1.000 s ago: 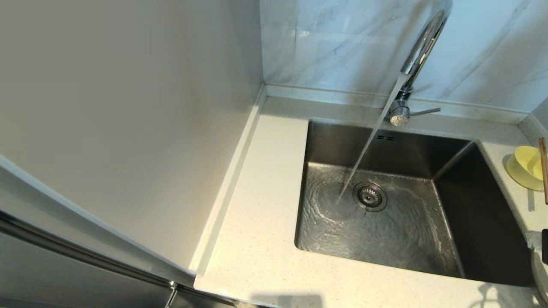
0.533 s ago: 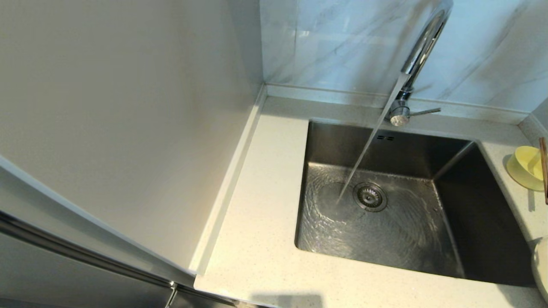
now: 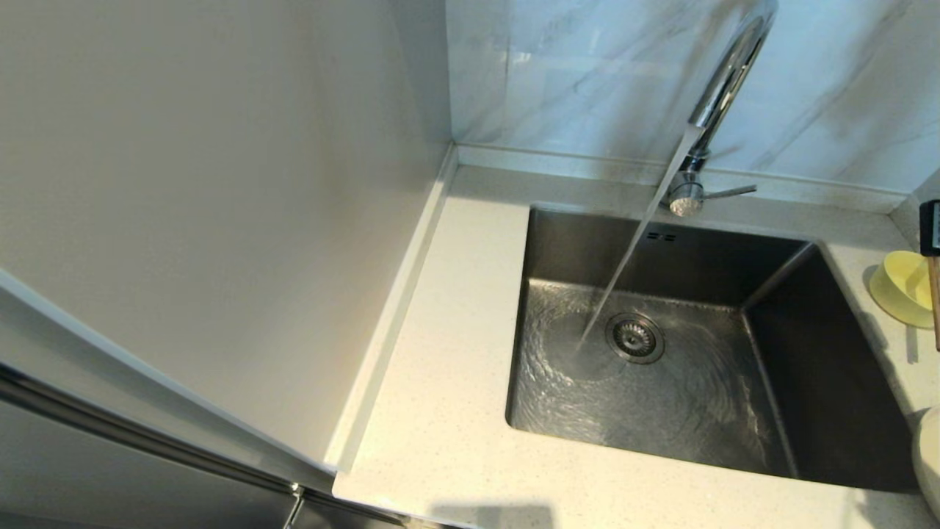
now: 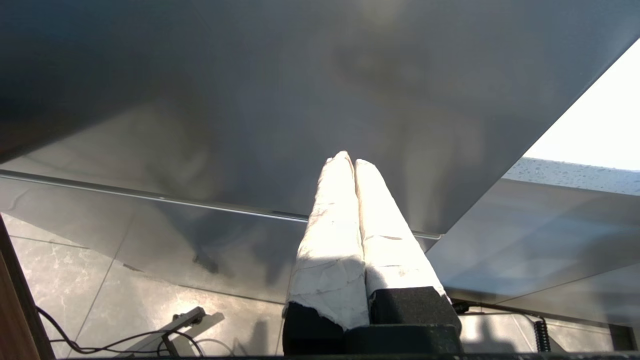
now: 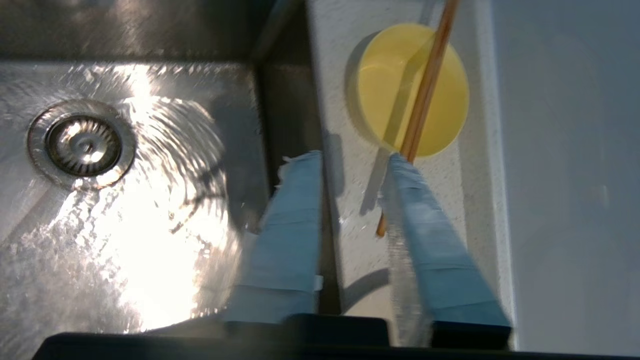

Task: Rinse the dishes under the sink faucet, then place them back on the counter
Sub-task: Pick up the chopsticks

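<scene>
The chrome faucet point(image 3: 723, 81) is running, and its stream lands in the steel sink point(image 3: 558, 242) beside the round drain strainer point(image 3: 634, 338). On the counter point(image 3: 440, 367) right of the sink stands the pale-yellow bowl point(image 3: 899, 286) point(image 5: 395, 85), with the brown chopsticks point(image 5: 426, 97) point(image 3: 934, 301) lying across its rim. My right gripper point(image 5: 350, 157) hangs open just short of the bowl, one blue-taped finger point(image 5: 425, 225) over the chopsticks' near end. A sliver of the cream plate point(image 3: 928, 463) shows at the right edge. My left gripper point(image 4: 347, 159) is shut and empty, parked low by a cabinet.
A pale side panel point(image 3: 220, 220) walls off the counter's left, and marble tiles point(image 3: 573, 73) rise behind it. The faucet's thin lever point(image 3: 728, 192) points right. A raised counter rim point(image 5: 482, 150) and a wall run close beside the bowl.
A dark part of my right arm left the lower right edge of the head view and now shows higher, by the bowl. Water keeps running.
</scene>
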`<state>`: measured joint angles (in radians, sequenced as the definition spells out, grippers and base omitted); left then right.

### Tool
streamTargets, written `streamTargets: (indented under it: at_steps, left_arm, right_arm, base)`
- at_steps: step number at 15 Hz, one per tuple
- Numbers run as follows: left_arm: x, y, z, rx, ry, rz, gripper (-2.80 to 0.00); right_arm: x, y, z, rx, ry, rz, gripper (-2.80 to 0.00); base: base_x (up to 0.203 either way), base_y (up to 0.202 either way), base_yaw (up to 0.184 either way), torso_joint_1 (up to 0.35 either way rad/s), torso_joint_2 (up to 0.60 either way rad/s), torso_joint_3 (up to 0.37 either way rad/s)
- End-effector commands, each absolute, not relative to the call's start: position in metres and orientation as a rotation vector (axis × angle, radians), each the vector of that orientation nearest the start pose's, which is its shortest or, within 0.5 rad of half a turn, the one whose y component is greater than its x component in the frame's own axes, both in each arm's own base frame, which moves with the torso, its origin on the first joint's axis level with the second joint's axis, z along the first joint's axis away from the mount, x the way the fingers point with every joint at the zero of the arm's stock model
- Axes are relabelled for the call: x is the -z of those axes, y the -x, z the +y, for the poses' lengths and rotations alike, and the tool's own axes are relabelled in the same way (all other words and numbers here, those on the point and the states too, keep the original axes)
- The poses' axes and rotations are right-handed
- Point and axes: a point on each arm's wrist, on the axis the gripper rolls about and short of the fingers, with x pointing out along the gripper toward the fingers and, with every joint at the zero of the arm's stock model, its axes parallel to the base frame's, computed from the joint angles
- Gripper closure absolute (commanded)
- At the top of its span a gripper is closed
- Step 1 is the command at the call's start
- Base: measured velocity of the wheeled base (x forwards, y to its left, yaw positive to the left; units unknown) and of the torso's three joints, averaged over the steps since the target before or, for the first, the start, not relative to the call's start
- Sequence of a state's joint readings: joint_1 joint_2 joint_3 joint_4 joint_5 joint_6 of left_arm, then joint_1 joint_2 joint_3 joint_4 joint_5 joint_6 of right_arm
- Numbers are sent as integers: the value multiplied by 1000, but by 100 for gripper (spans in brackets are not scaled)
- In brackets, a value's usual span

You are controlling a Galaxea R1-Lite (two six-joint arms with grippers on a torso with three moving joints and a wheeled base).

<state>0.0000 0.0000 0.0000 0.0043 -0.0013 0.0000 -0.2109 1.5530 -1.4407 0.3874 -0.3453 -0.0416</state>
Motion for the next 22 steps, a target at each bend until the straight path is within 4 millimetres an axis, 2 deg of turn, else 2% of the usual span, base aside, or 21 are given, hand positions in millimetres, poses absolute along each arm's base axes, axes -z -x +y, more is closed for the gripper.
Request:
streamTargets:
  at_steps: [1, 3, 6, 8, 12, 16, 22]
  left_arm:
    - [-75, 23, 0, 2, 0, 5, 0]
    - [-75, 23, 0, 2, 0, 5, 0]
    - [-75, 23, 0, 2, 0, 5, 0]
    - [-75, 23, 0, 2, 0, 5, 0]
    - [-75, 23, 0, 2, 0, 5, 0]
    - [-75, 23, 0, 2, 0, 5, 0]
    - [-75, 23, 0, 2, 0, 5, 0]
  right_arm:
    - [-304, -280, -81, 579, 58, 534, -280]
    - [-305, -294, -108, 649, 23, 525, -280]
    - [-292, -313, -143, 717, -42, 539, -280]
    - [-276, -321, -159, 738, -200, 542, -280]
    - [-274, -324, -174, 694, -408, 595, -280]
    - [-275, -326, -180, 702, -416, 583, -280]
    - [-264, -333, -209, 741, -380, 598, -280]
  base:
    - [0, 0, 0, 0, 0, 0]
    - [0, 0, 0, 0, 0, 0]
    - [0, 0, 0, 0, 0, 0]
    - [0, 0, 0, 0, 0, 0]
    - [0, 0, 0, 0, 0, 0]
    - [0, 0, 0, 0, 0, 0]
    - [0, 0, 0, 0, 0, 0]
